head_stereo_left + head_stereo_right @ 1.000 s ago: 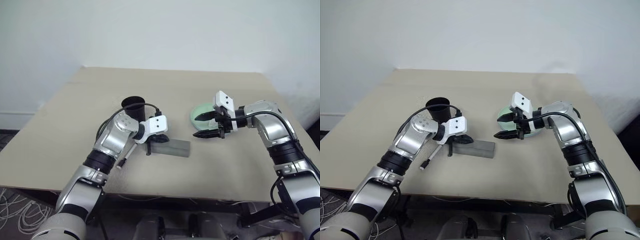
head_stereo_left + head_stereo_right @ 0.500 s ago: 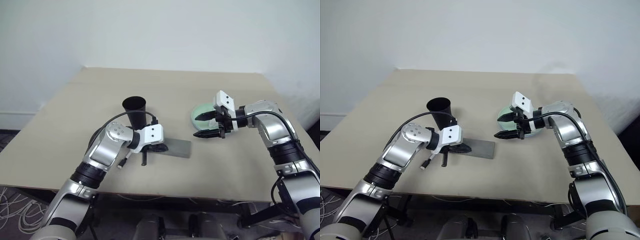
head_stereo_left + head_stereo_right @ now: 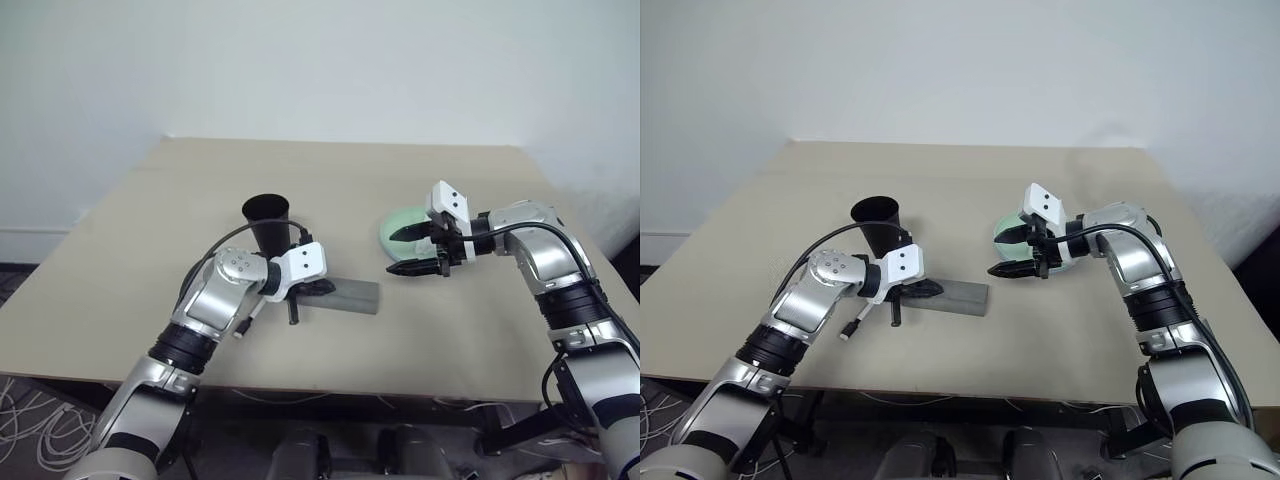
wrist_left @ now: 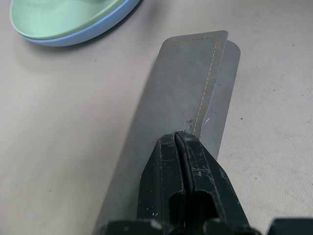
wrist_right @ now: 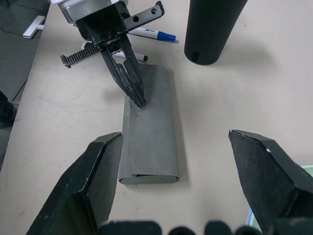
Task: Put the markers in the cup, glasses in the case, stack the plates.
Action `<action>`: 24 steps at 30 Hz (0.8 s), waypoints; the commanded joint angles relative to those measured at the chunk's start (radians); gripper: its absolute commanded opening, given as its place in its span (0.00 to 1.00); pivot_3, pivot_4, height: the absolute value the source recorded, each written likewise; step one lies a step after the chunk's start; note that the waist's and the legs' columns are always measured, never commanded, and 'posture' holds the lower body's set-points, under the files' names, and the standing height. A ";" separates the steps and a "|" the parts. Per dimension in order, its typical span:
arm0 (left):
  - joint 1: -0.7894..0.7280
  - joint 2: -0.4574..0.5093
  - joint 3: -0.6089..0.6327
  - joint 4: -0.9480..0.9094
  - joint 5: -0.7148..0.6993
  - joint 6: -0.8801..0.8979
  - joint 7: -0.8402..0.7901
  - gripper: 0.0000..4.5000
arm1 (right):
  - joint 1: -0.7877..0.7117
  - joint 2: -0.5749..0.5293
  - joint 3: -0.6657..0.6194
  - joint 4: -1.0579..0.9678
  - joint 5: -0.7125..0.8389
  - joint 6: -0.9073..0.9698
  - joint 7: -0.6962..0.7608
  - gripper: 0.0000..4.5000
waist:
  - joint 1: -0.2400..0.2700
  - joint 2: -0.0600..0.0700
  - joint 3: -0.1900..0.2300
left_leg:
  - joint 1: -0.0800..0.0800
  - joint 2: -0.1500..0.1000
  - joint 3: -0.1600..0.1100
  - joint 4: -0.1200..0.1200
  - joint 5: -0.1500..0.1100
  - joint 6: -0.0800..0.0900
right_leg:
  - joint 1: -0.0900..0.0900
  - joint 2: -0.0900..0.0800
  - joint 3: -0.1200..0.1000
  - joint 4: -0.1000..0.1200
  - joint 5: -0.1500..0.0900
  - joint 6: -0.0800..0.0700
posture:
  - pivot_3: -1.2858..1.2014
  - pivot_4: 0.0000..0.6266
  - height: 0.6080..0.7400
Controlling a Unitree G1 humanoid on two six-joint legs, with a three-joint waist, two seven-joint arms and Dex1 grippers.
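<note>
Left gripper (image 5: 137, 95) pinched together, tips on closed case (image 5: 149, 132), likely pressing lid | right gripper (image 3: 415, 250) spread wide, empty, waiting at 3 o'clock | plates (image 4: 68, 22) stacked | markers (image 5: 151, 34) beside cup (image 5: 210, 27).

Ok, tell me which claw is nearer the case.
Left. The left claw rests shut on the case; the right claw hangs open, off past the case's far end beside the plates.

plates (image 4: 73, 24) cut off by frame edge, case (image 4: 181, 98) partly behind tool
</note>
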 commanded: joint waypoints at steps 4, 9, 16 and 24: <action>0.066 0.030 -0.057 0.023 0.042 0.017 -0.008 0.00 | -0.029 -0.002 -0.015 -0.021 0.011 -0.008 -0.001 0.84 | -0.001 0.004 -0.005 | 0.001 0.000 0.000 0.000 0.000 0.000 | 0.000 0.000 0.000 0.000 0.000 0.000 | 0.52 0.00 0.90; 0.041 0.034 -0.031 -0.001 0.022 0.042 -0.007 0.00 | -0.037 0.002 -0.013 -0.009 0.009 -0.014 0.000 0.84 | -0.001 0.007 -0.006 | 0.001 0.001 0.000 0.000 0.000 0.000 | 0.000 0.001 0.000 0.000 0.000 0.000 | 0.52 0.00 0.90; -0.007 0.038 0.045 -0.110 -0.072 0.127 -0.028 0.00 | -0.046 0.007 -0.011 0.004 0.006 -0.022 0.003 0.84 | 0.000 0.007 -0.006 | 0.000 0.000 0.000 -0.001 0.000 0.000 | -0.001 0.001 0.000 0.000 0.000 0.000 | 0.52 0.00 0.90; -0.051 0.064 0.131 -0.239 -0.167 0.259 -0.010 0.00 | -0.047 0.011 -0.007 0.007 0.007 -0.025 0.004 0.84 | 0.002 0.006 -0.005 | -0.002 0.000 0.000 -0.001 0.000 0.000 | -0.002 0.001 0.000 -0.001 0.000 0.000 | 0.52 0.00 0.90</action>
